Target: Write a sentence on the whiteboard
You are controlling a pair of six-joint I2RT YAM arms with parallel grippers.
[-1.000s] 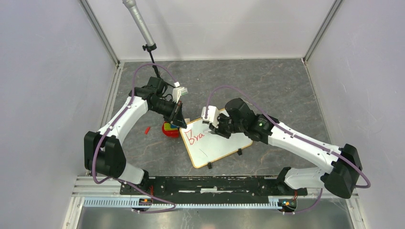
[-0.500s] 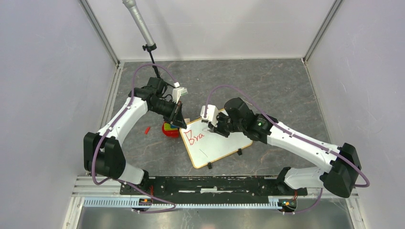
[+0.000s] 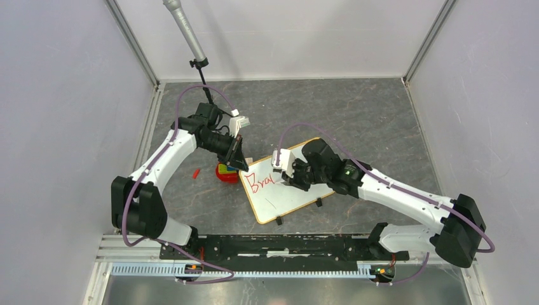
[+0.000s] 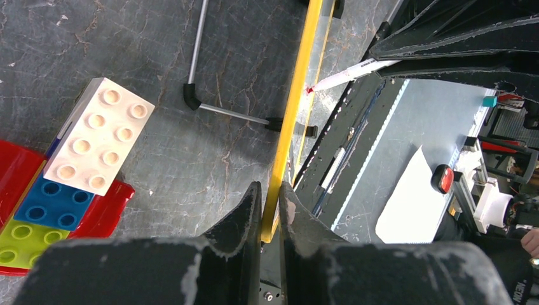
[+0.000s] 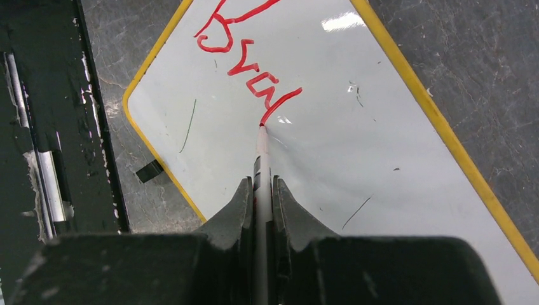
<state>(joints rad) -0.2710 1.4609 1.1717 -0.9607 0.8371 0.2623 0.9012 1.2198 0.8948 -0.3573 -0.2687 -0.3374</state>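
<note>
While the whiteboard stands propped up and slanted on the grey table, just ahead of the arm bases and near the table's middle, both grippers act on it.

Left gripper: reaches in from the left. Its jaws are pressed onto the board's yellow-orange frame at the far-left corner, one finger on each face of the thin edge.

Right gripper: reaches in from the right and hangs over the board's upper half. Its jaws pinch the white barrel of a marker pen, which points away from the wrist. The pen's tip touches the white surface at the end of the last red stroke.

The sentence: red handwriting, of which the letters "Brav" show, running from the left-held corner toward the pen tip. The rest of the board carries only a few faint thin marks.

A black clip foot sits under the near long edge.

Just left of the clamped corner stands a red tray holding a white toy brick set over a blue brick and a green brick. A small red piece, too small to identify, lies on the table beside the tray. A microphone on a thin stand leans over the far-left corner.
</note>
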